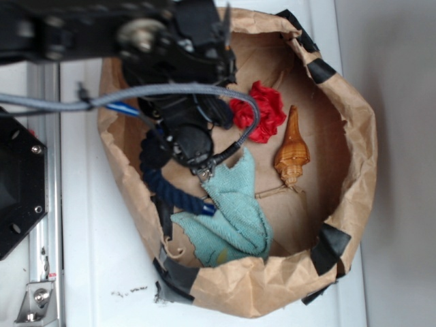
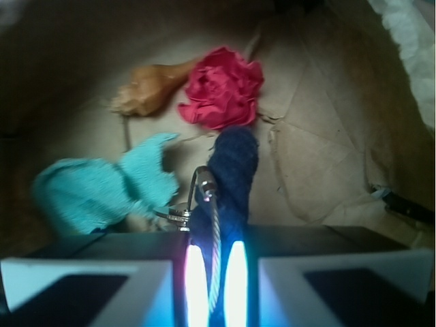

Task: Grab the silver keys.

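Silver keys — wire ring pinched between fingers — above blue rope.

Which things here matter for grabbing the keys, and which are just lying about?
Job in hand:
- keys, only the wire ring and a bit of metal showing
- pincer, with the ring between its fingers

Lying about:
- rope
- red flower
- shell
- teal cloth
- paper bag holding it all

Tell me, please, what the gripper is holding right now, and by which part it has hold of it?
The gripper is pinching the silver keys by their thin wire ring, which runs up between the two fingertips; the keys themselves are mostly hidden.
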Tool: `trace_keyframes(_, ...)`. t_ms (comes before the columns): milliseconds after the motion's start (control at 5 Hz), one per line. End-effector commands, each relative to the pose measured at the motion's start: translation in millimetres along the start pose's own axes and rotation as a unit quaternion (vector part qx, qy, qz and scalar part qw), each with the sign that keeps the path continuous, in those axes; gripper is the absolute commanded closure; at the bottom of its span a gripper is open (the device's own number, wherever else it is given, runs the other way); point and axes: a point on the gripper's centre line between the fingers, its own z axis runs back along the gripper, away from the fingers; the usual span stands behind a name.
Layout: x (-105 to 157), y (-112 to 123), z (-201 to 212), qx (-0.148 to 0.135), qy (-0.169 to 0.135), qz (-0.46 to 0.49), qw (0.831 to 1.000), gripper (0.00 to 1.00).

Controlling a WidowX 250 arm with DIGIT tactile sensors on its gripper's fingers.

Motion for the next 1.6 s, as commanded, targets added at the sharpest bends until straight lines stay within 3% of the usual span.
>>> trace_keyframes(0, 7, 28, -68, -0.024, -0.007, -0.017, 1.0, 1.0)
trace_keyframes(600, 1, 24, -81, -0.035, 0.003, -0.036, 0.999, 1.0)
trace_keyframes(800, 0, 26, -76, -0.036, 0.006, -0.048, 0.998, 0.0)
trace_keyframes(1400, -2, 26, -52, -0.054, -0.007, -0.049, 0.997, 0.0)
